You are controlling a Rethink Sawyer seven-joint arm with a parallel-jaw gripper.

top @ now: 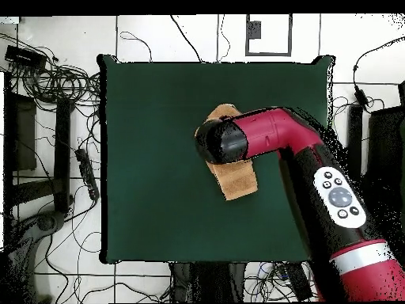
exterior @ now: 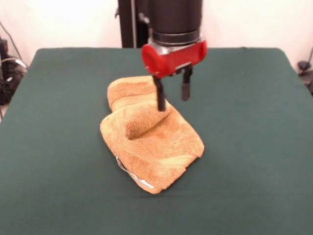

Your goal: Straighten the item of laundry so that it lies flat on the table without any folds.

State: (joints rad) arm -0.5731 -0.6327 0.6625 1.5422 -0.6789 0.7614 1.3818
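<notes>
The orange-tan towel [exterior: 151, 142] lies crumpled and folded over itself in the middle of the dark green table [exterior: 254, 147], with a raised fold at its far side and a white label [exterior: 142, 182] at its near edge. My gripper [exterior: 173, 104] hangs just above the towel's far part with its fingers apart. The right finger hangs above the towel; the left finger [exterior: 160, 98] hangs beside it over bare table. Nothing is between them. In the overhead view the arm's head covers most of the towel [top: 237, 184] on the table [top: 150, 158].
The black pedestal [exterior: 129, 22] stands behind the table's far edge. Cables and equipment [top: 55, 119] lie on the floor to the sides of the table. The arm [top: 332, 190] reaches in over the table's right side in the overhead view.
</notes>
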